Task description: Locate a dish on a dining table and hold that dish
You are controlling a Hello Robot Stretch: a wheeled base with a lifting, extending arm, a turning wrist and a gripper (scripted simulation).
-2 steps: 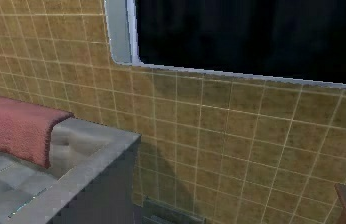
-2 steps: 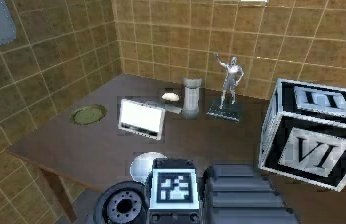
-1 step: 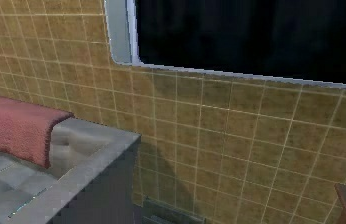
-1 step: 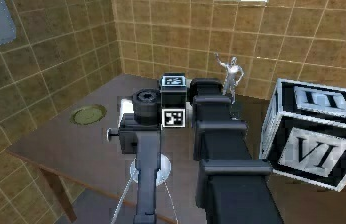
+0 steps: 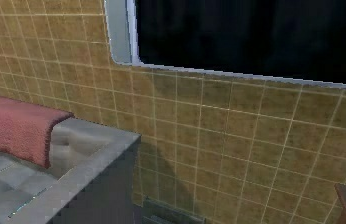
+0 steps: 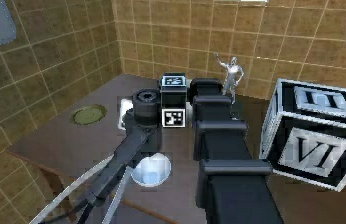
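Brown dining table [image 6: 56, 148] carries an olive dish [image 6: 89, 115] at nine o'clock from the gripper [image 6: 138, 112]; whether that holds anything I cannot tell. Reaching across may knock the pale bowl [image 6: 151, 170] at six o'clock.

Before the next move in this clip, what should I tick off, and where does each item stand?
1. Dining table on the arm's side: ok, the table lies beneath the arm.
2. Dish found: ok, a round greenish dish lies on it, with a pale bowl nearer the arm.
3. Gripper lined up with either: cannot tell.
4. Gripper holding anything: cannot tell.
5. Statue and numbered cube clear of the dish: ok, both stand across the arm from it.
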